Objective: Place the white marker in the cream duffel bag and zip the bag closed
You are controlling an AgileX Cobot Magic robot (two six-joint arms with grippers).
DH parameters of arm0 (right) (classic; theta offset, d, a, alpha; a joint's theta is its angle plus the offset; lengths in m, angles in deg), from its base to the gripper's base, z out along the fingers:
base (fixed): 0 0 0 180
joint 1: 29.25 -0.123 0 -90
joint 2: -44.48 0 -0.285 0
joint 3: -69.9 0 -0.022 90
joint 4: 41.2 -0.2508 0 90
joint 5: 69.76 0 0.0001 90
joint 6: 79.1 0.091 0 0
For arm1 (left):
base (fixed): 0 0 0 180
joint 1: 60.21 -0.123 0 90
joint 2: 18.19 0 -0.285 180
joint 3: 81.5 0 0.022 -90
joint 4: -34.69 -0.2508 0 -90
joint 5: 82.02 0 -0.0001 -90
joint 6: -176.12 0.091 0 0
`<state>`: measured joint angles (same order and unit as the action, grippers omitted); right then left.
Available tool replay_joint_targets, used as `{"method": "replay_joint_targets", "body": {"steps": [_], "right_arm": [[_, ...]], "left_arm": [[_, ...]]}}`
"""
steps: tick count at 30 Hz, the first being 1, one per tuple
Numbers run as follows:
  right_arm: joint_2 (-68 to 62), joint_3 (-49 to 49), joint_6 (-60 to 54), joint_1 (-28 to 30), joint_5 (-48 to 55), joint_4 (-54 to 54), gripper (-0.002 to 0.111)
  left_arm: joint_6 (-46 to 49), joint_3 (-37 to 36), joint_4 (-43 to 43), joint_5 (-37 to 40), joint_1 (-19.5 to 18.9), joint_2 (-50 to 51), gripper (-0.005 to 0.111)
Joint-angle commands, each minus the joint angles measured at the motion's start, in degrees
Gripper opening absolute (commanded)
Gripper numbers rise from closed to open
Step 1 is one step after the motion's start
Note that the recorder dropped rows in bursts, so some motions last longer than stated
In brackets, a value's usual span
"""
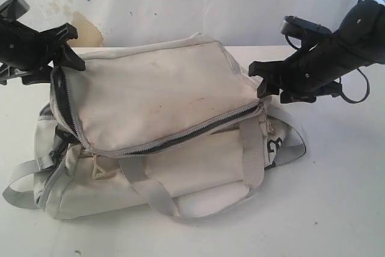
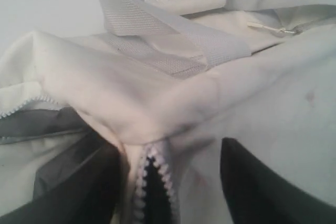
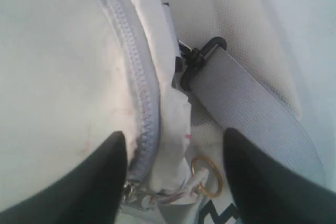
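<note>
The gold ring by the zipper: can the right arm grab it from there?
Probably yes. The right gripper is open, its fingers either side of the gold ring at the zipper end of the cream duffel bag, and nothing covers the ring.

White tbl (image 1: 337,209), cream duffel bag (image 1: 156,88) — ctr

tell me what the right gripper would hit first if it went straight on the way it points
Most likely the cream duffel bag: its grey zipper end lies right between the open fingers, just ahead of the right gripper. Depth is hard to judge.
</note>
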<state>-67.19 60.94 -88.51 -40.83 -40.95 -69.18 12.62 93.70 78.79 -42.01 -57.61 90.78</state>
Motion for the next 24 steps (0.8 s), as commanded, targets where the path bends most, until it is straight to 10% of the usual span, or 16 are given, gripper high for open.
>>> {"method": "replay_joint_targets", "body": {"steps": [1, 13, 24], "right_arm": [[1.85, -0.15, -3.31, 0.31, 3.32, 0.83, 0.069], [3.69, -0.04, -18.02, 0.31, 18.81, 4.7, 0.065], [1.59, -0.92, -22.53, 0.31, 9.68, 10.07, 0.046]], "left_arm": [[1.78, 0.32, -1.2, -0.18, -0.2, -1.27, 0.079], [5.1, 0.32, -7.9, 6.8, -0.2, -6.94, 0.079], [4.3, 0.18, -12.16, 21.46, -0.2, -10.06, 0.07]]}}
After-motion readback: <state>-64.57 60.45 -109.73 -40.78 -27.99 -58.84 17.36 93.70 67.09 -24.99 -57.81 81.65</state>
